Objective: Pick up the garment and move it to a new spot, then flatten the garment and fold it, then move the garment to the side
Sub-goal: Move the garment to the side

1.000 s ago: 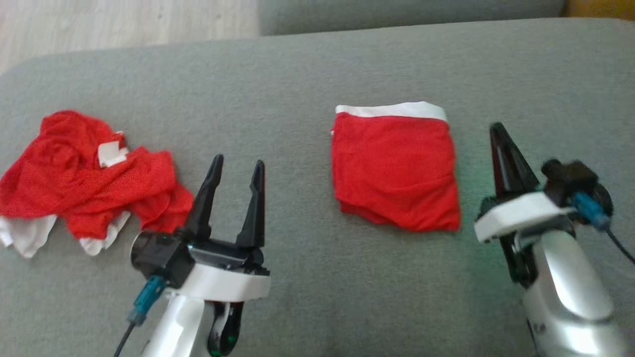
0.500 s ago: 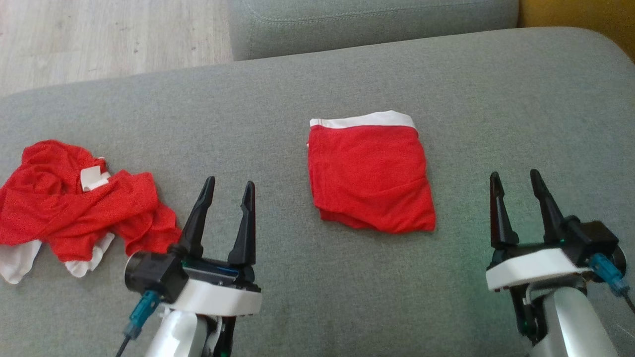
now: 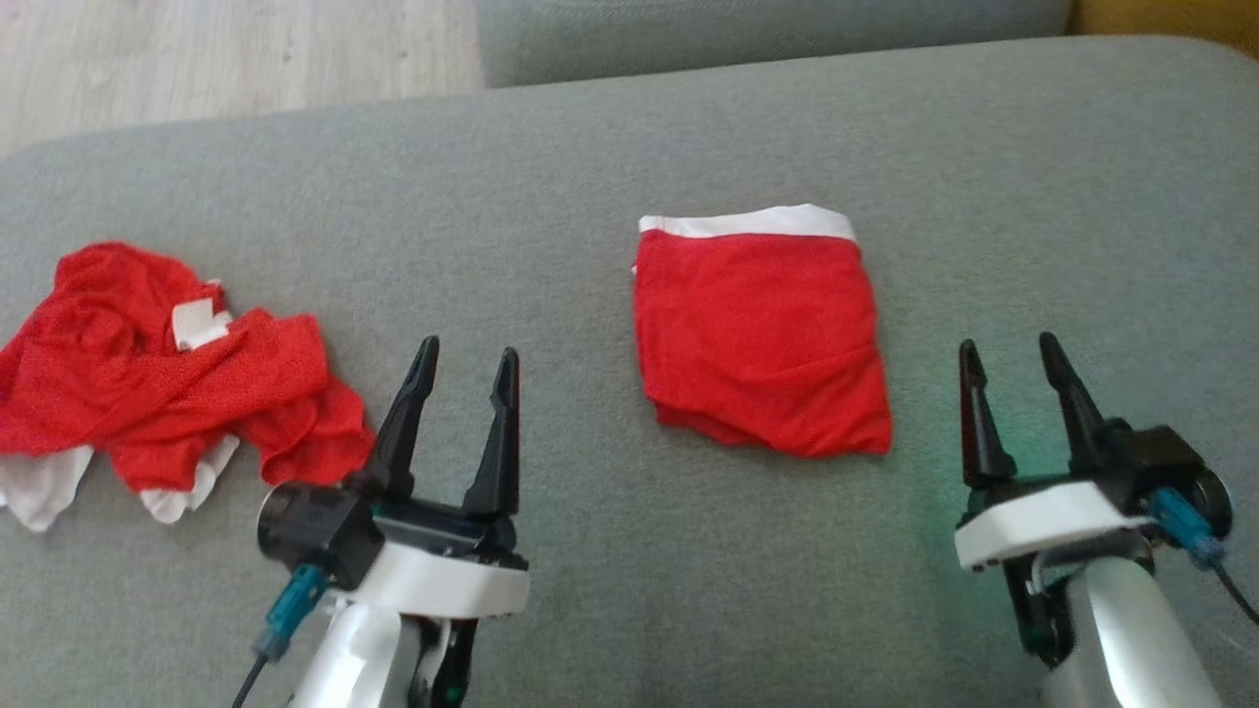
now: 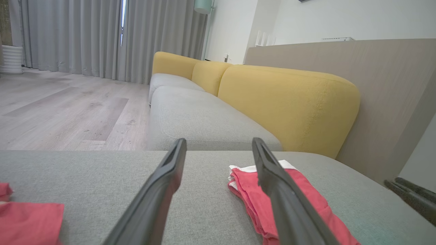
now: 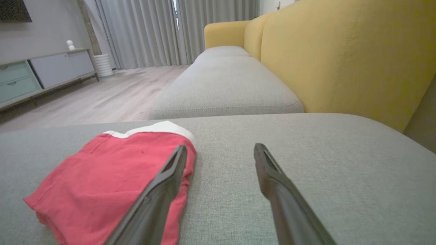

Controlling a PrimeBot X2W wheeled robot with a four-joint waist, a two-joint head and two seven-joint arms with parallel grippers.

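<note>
A red garment with a white waistband (image 3: 762, 334) lies folded in a neat rectangle on the grey cushion (image 3: 590, 197), right of centre. It also appears in the left wrist view (image 4: 247, 187) and the right wrist view (image 5: 102, 177). A second red garment with white trim (image 3: 167, 374) lies crumpled at the far left, its edge in the left wrist view (image 4: 30, 221). My left gripper (image 3: 469, 346) (image 4: 218, 141) hovers open between the two, holding nothing. My right gripper (image 3: 1008, 340) (image 5: 220, 147) is open and empty, just right of the folded garment's near corner.
A further grey seat cushion (image 5: 224, 85) lies beyond this one, with the yellow backrest (image 5: 340, 51) along the right. Wooden floor (image 3: 197, 59) runs past the far left edge. A low cabinet (image 5: 44, 75) stands across the room. My right gripper's fingers (image 4: 408, 197) show at the left wrist view's right edge.
My right gripper has opened and drawn back from the folded garment's right edge toward me. The left gripper stays open in place. The head camera has shifted slightly.
</note>
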